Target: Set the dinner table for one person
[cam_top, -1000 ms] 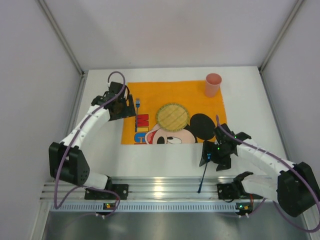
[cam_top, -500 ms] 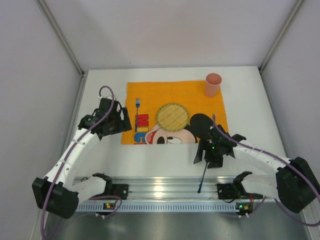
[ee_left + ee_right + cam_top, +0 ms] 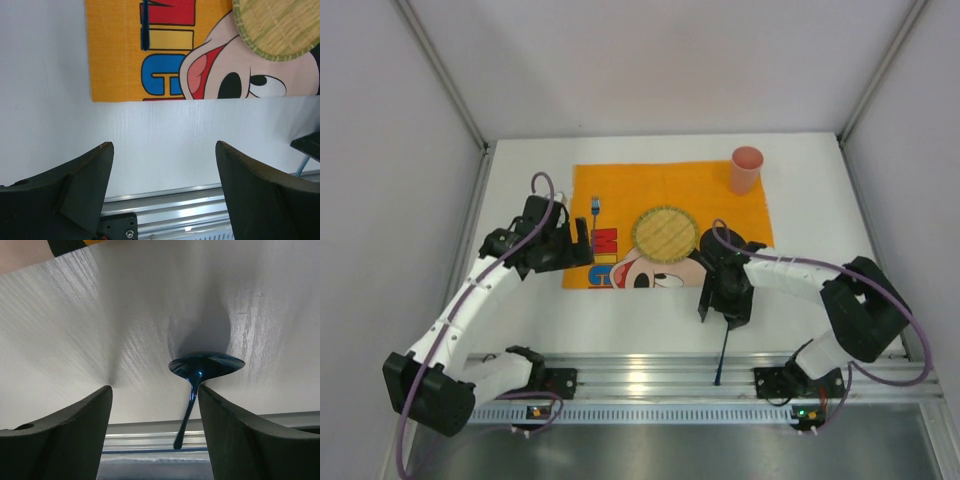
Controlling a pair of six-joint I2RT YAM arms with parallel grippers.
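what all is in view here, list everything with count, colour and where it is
dinner table: one, white, under everything
placemat: one, orange with cartoon mouse, mid table
woven plate: one, straw yellow, centre of placemat
cup: one, pink, far right corner of placemat
fork: one, blue, left side of placemat
spoon: one, blue, bare table near the rail
rail: one, silver, near table edge
left gripper: one, black, open, left of placemat
right gripper: one, black, open, over spoon

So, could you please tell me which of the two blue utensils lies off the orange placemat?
The spoon, on the white table by the right pincer; the fork lies on the placemat.
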